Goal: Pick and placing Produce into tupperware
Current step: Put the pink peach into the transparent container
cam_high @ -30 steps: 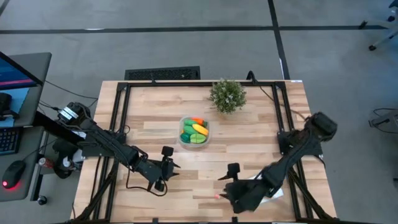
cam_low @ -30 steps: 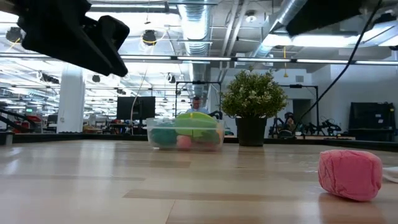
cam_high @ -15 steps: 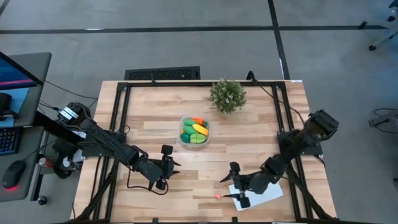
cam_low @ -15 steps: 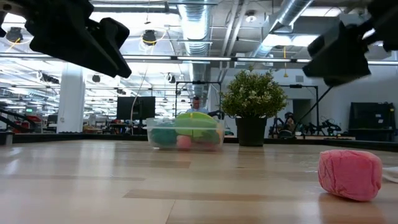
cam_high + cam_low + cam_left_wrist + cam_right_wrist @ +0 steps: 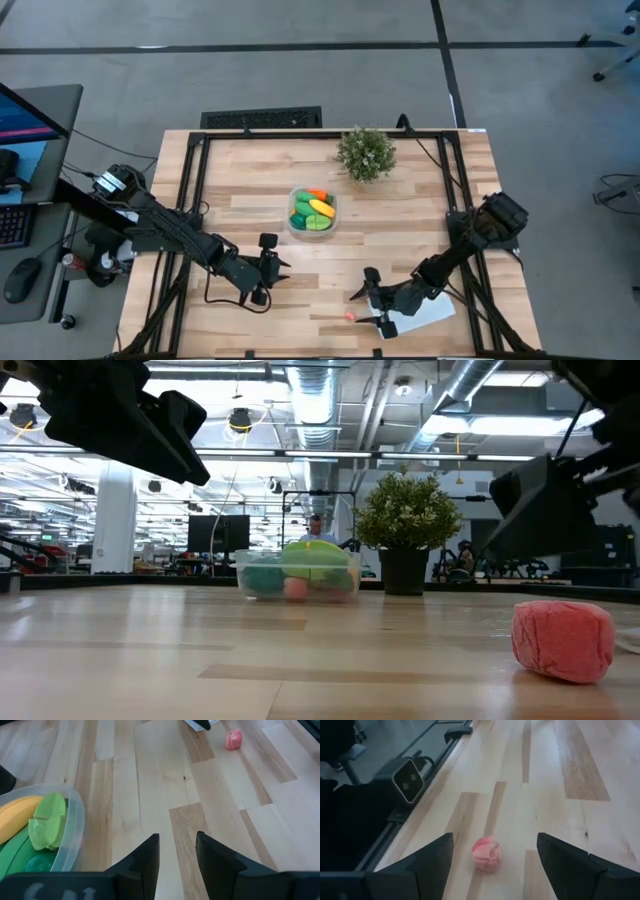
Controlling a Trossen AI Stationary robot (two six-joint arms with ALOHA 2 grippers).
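Behind tupperware (image 5: 312, 211), potted plant (image 5: 366, 152)

- No text, label, brand, number or sign can be read in any view.
- The monitor (image 5: 30, 110) at nine o'clock of the high view shows only coloured patches, too small to make out as writing.

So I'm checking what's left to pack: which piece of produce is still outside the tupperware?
The small pink berry, alone on the bare wood at the table's front edge, just ahead of the open right gripper. All other pieces sit inside the tupperware.
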